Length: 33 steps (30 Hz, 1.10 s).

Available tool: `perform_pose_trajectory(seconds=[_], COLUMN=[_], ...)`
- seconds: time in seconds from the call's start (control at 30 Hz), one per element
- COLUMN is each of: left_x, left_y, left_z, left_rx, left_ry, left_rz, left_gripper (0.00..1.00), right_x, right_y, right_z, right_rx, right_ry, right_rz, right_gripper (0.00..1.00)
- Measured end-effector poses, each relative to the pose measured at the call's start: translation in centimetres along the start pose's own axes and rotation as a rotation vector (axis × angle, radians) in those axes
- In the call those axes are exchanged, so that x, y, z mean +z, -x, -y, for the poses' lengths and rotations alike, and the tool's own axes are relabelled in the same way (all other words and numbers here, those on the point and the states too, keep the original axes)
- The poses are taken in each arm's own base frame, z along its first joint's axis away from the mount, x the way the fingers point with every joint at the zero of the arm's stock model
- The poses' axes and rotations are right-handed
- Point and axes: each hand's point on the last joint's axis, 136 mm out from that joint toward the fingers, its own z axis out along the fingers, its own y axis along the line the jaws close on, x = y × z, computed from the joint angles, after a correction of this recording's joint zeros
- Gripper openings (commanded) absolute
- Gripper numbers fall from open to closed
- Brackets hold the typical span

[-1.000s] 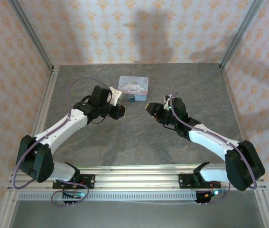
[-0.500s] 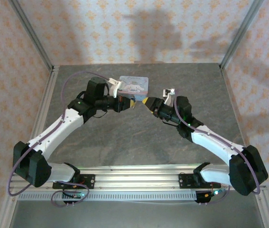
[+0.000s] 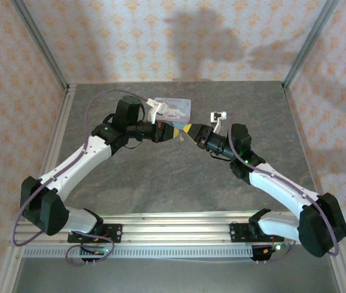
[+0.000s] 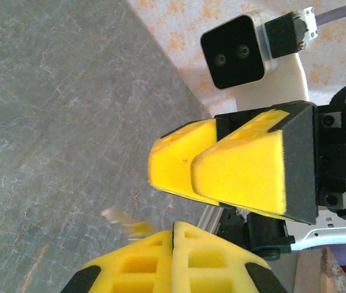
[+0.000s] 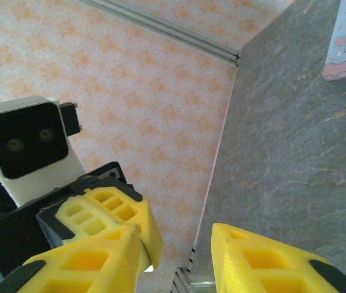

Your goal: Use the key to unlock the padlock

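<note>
Near the counter's (image 3: 160,183) far edge, just in front of the tin (image 3: 177,108): left pincer (image 3: 173,132) clamped shut, right pincer (image 3: 187,129) part open, tips almost touching. A pale blur (image 4: 125,221) off the left tips may be the key; padlock's place I cannot tell. Risk: right jaws close off-line, knocking it loose, or the tips collide.

The tin (image 3: 179,107) lies on the table (image 3: 160,177), far back and about midway across. Just in front of the tin the two grippers stand nearly tip to tip — the left gripper (image 3: 174,132) before its middle, the right gripper (image 3: 188,129) before its right corner.
</note>
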Motion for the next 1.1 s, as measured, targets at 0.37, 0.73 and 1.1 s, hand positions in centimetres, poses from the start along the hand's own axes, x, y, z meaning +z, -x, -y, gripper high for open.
perform_pose_trajectory(seconds=[0.37, 0.73, 1.1], left_x=[0.2, 2.9, 6.7], left_y=[-0.1, -5.4, -11.8], left_z=[-0.5, -4.9, -13.8], left_rx=[-0.008, 0.181, 0.131], left_ry=[0.021, 0.276, 0.488], left_rz=[-0.011, -0.173, -0.361], left_gripper=[0.0, 0.28, 0.14], right_x=[-0.1, -4.4, -5.4], right_y=[0.0, -0.1, -5.8], right_z=[0.7, 10.7, 19.9], right_rx=[-0.02, -0.002, 0.203], right_ry=[-0.045, -0.615, -0.853], right_rz=[0.001, 0.061, -0.074], right_gripper=[0.32, 0.32, 0.29])
